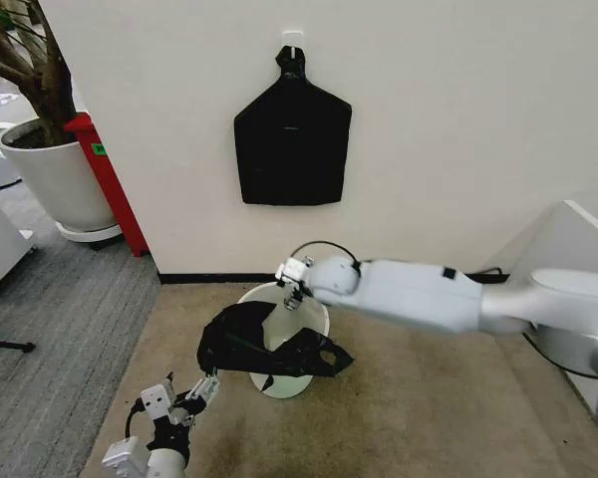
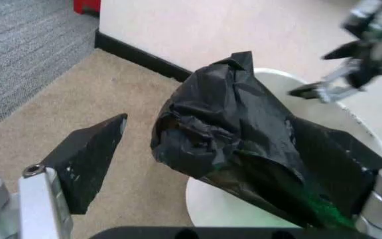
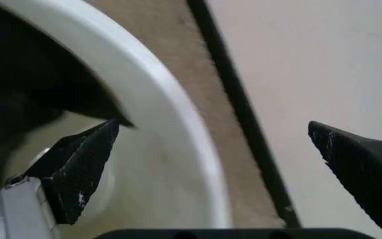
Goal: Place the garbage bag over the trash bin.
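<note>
Bag half over bin

L gripper (image 1: 205,389) raised above floor, fingers apart, one right at garbage bag (image 1: 269,351) draped over trash bin (image 1: 314,314) front rim. R gripper (image 1: 291,286) at far rim; R wrist view: fingers (image 3: 78,172) spread, straddling rim.

Bag (image 1: 269,349) draped across near half of bin (image 1: 314,311) mouth; far half open. Wall (image 1: 458,129) close behind; carpet (image 1: 419,408) free right.

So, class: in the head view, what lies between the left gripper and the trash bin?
Part of the garbage bag separates the left gripper from the trash bin; the garbage bag hangs over the bin's near side.
</note>
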You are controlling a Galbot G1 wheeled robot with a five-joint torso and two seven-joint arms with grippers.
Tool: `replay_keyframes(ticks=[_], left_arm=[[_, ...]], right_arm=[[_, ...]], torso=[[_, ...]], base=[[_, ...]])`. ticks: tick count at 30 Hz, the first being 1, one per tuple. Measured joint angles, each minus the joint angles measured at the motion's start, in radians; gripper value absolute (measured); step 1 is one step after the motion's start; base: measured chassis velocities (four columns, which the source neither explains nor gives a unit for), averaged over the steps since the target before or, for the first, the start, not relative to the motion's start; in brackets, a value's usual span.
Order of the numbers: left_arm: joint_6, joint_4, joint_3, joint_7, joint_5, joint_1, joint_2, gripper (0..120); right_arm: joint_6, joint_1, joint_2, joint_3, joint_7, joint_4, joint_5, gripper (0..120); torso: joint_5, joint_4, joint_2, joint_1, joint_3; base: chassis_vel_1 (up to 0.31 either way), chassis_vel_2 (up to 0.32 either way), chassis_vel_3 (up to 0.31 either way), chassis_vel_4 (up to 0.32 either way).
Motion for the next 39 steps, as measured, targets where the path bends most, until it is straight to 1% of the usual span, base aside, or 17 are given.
replay_keyframes(ticks=[3,5,8,11,14,16,17,19,23,24,27,29,30,33,35,38,39], left_arm=[[-0.009,-0.001,-0.001,0.0,0.002,0.002,-0.002,94],[-0.016,-0.002,-0.004,0.0,0.002,0.004,0.0,94],[-0.02,-0.002,-0.005,0.0,0.003,0.005,0.0,94],[-0.025,0.001,-0.001,0.0,0.005,0.0,-0.003,94],[-0.026,0.002,0.004,0.0,0.007,-0.005,-0.008,93],[-0.026,0.002,0.004,0.0,0.008,-0.006,-0.008,93],[-0.026,0.001,0.004,0.0,0.008,-0.006,-0.008,93],[-0.027,-0.001,0.003,0.0,0.009,-0.004,-0.007,93],[-0.032,0.007,-0.004,-0.003,0.022,-0.008,-0.003,93],[-0.032,0.007,-0.004,-0.003,0.022,-0.008,-0.003,93],[-0.033,0.01,-0.003,-0.005,0.026,-0.011,-0.004,92],[-0.033,0.013,0.002,-0.006,0.029,-0.015,-0.007,91],[-0.033,0.016,0.005,-0.006,0.03,-0.018,-0.008,91],[-0.032,0.02,0.007,-0.007,0.032,-0.023,-0.009,91],[-0.031,0.02,0.007,-0.008,0.032,-0.025,-0.006,91],[-0.031,0.02,0.006,-0.01,0.032,-0.025,-0.003,91],[-0.031,0.02,0.006,-0.011,0.032,-0.024,-0.003,91]], right_arm=[[-0.011,0.002,0.069,-0.013,-0.047,-0.088,0.016,100],[-0.011,0.002,0.094,-0.027,-0.079,-0.14,0.002,100],[-0.011,0.0,0.105,-0.033,-0.103,-0.166,-0.017,100],[-0.009,0.001,0.117,-0.061,-0.167,-0.208,-0.072,89],[-0.003,0.0,0.117,-0.073,-0.182,-0.216,-0.085,77],[-0.002,-0.001,0.117,-0.073,-0.183,-0.217,-0.086,75],[-0.001,-0.003,0.117,-0.077,-0.183,-0.217,-0.085,68],[0.001,-0.003,0.117,-0.087,-0.187,-0.218,-0.084,62],[0.002,0.003,0.106,-0.102,-0.189,-0.199,-0.072,43],[0.002,0.003,0.106,-0.102,-0.189,-0.199,-0.072,43],[0.011,0.011,0.09,-0.114,-0.201,-0.179,-0.073,38],[0.033,0.017,0.067,-0.124,-0.232,-0.162,-0.089,30],[0.039,0.017,0.058,-0.125,-0.238,-0.156,-0.089,30],[0.037,0.017,0.041,-0.121,-0.231,-0.141,-0.071,29],[0.015,0.013,0.031,-0.113,-0.195,-0.124,-0.037,27],[-0.004,0.0,0.011,-0.095,-0.107,-0.088,0.058,27],[-0.008,-0.011,-0.005,-0.082,-0.031,-0.057,0.154,24]], torso=[[-0.0002,0.0002,0.0,0.0,0.0],[-0.0001,0.0,0.0,0.0,0.0],[-0.0001,-0.0003,0.0,0.0,0.0],[0.0,-0.0003,0.0,0.0,0.0],[0.0003,-0.0004,0.0,0.0,0.0],[0.0003,-0.0003,0.0,0.0,0.0],[0.0003,-0.0004,0.0,0.0,0.0],[0.0003,-0.0003,0.0,0.0,0.0],[0.0004,-0.0002,0.0,0.0,0.0],[0.0004,-0.0002,0.0,0.0,0.0],[0.0003,-0.0001,0.0,0.0,0.0],[0.0005,-0.0002,0.0,0.0,0.0],[0.0004,-0.0003,0.0,0.0,0.0],[0.0004,-0.0004,0.0,0.0,0.0],[0.0004,-0.0003,0.0,0.0,0.0],[0.0003,-0.0002,0.0,0.0,0.0],[0.0002,-0.0004,0.0,0.0,0.0]], base=[[0.0,0.0,0.0,0.0],[0.0,0.0,0.0,0.0],[0.0,0.0,0.0,0.0],[0.0,0.0,0.0,0.0],[0.0,0.0,0.0,0.0],[0.0,0.0,0.0,0.0],[0.0,0.0,0.0,0.0],[0.0,0.0,0.0,0.0],[0.0,0.0,0.0,0.0],[0.0,0.0,0.0,0.0],[0.0,0.0,0.0,0.0],[0.0,0.0,0.0,0.0],[0.0,0.0,0.0,0.0],[0.0,0.0,0.0,0.0],[0.0,0.0,0.0,0.0],[0.0,0.0,0.0,0.0],[0.0,0.0,0.0,0.0]])
